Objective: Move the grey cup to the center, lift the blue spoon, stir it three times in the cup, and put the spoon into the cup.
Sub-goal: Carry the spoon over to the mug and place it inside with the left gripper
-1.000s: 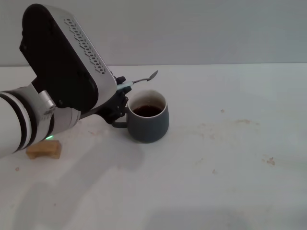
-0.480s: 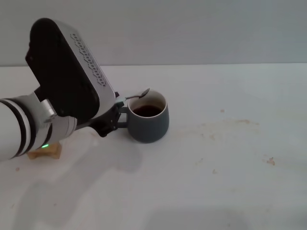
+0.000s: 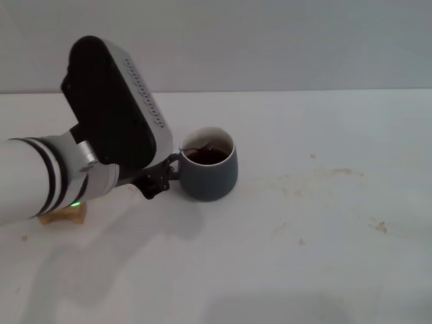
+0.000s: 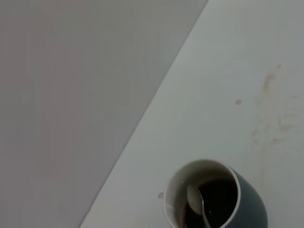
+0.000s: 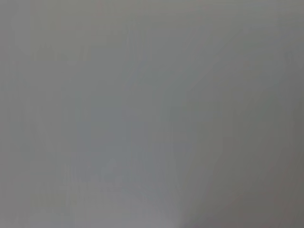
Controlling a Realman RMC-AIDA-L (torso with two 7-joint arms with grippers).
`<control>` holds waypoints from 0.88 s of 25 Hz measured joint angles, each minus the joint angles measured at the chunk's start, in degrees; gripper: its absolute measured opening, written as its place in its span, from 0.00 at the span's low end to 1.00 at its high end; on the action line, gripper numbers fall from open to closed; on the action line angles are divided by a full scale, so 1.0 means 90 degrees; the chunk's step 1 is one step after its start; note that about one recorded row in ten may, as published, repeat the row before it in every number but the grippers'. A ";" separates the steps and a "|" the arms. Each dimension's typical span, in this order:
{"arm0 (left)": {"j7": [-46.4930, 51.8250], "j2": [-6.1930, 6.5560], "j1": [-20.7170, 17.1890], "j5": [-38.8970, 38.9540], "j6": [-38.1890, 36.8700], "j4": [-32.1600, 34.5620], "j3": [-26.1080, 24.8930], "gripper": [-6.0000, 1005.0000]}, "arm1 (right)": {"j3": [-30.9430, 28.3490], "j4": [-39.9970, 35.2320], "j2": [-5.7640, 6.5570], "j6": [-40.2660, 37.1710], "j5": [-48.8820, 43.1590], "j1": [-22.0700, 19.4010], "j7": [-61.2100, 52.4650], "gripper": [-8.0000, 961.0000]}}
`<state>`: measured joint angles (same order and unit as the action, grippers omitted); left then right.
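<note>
Black left gripper [image 3: 159, 177] sits low at the handle side of the grey cup [image 3: 209, 172]; its fingers are clamped. Blue spoon [image 4: 195, 202] has its bowl just above the dark liquid, shaft leaning on the rim. Tan wooden block [image 3: 67, 214] lies on the white table [image 3: 324, 229] under the arm.

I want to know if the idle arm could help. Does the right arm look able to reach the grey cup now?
Probably yes, though the right arm is out of view. The grey cup has bare table on its right side; the left gripper crowds only the handle side.
</note>
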<state>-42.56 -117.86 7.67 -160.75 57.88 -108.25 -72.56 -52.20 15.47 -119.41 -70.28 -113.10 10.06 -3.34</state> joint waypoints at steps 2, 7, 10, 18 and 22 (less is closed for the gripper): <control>-0.0003 0.0001 0.0138 -0.0001 0.0075 0.0147 -0.0030 0.14 | 0.0000 0.0000 0.0002 -0.0005 0.0000 -0.0006 0.0000 0.01; -0.0006 0.0000 0.0462 0.0000 0.0103 0.0443 -0.0036 0.14 | -0.0039 -0.0014 0.0006 -0.0009 0.0000 -0.0009 0.0000 0.01; -0.0006 0.0001 0.0644 0.0000 0.0111 0.0600 -0.0051 0.14 | -0.0048 -0.0011 0.0006 -0.0009 0.0000 0.0002 0.0000 0.01; -0.0014 0.0000 0.1090 -0.0001 0.0161 0.1027 -0.0157 0.14 | -0.0049 -0.0004 0.0007 0.0030 -0.0001 0.0031 0.0000 0.01; -0.0135 -0.0002 0.1164 0.0013 0.0168 0.1084 -0.0181 0.14 | -0.0049 -0.0010 0.0007 0.0038 -0.0001 0.0051 0.0000 0.01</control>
<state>-43.77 -117.88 18.14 -160.63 59.39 -98.49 -74.19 -52.65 15.38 -119.35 -69.93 -113.11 10.52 -3.34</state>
